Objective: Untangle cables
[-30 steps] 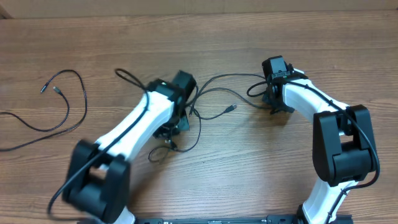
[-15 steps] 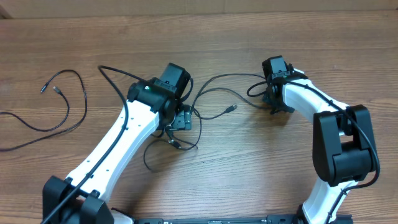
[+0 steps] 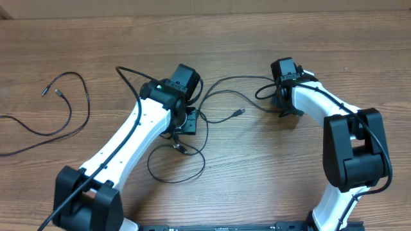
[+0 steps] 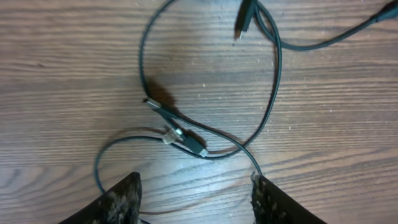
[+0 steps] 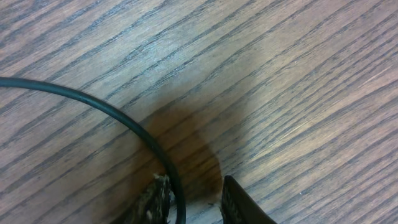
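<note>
While your left gripper hung agape over thin black tangled cables, your right gripper straddled one, grip unclear; a silver plug wanted pinching next.

Noted: left arm stretched diagonally forward, left gripper pointing down, fingers well apart. Right arm bent inward, right gripper low, fingers nearly together.

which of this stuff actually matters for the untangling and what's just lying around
Part of the job:
- knotted cables below the left gripper
- cable running between the fingers of the right gripper
- separate cable at the far left

Not part of it:
- table
- thick wiring on the arms
</note>
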Action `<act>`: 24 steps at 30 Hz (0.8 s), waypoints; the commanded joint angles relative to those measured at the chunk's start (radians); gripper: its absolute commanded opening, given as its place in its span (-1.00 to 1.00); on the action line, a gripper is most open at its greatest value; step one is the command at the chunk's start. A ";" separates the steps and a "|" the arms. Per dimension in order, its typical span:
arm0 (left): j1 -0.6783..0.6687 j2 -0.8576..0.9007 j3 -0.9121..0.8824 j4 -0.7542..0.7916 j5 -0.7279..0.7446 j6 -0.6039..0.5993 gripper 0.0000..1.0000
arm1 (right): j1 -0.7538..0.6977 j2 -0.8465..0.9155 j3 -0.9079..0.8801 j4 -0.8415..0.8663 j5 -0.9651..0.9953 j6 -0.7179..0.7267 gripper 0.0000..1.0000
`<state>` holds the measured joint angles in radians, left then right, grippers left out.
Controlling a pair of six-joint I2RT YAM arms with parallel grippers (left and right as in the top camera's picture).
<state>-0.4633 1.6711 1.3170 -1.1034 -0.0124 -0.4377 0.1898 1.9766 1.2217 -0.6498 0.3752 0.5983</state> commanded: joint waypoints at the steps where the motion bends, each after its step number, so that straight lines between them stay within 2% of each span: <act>1: -0.007 0.047 -0.016 0.000 0.043 -0.043 0.19 | 0.000 0.032 -0.039 -0.005 -0.064 -0.005 -0.44; 5: -0.021 0.101 -0.034 0.001 0.039 -0.107 0.27 | 0.000 0.032 -0.039 -0.005 -0.064 -0.005 -0.44; 14: -0.021 0.248 -0.039 0.005 0.030 -0.382 0.29 | 0.000 0.032 -0.039 -0.005 -0.068 -0.005 -0.44; 18: -0.021 0.295 -0.038 0.026 0.010 -0.459 0.44 | 0.000 0.032 -0.039 -0.005 -0.074 -0.005 -0.43; 21: -0.021 0.318 -0.039 0.035 -0.008 -0.506 0.69 | 0.000 0.032 -0.039 -0.005 -0.074 -0.005 -0.43; 24: -0.017 0.327 -0.039 0.035 -0.036 -0.567 0.69 | 0.000 0.032 -0.039 -0.005 -0.074 -0.005 -0.43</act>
<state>-0.4812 1.9812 1.2842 -1.0729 0.0032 -0.8959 0.1894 1.9766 1.2217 -0.6495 0.3737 0.5980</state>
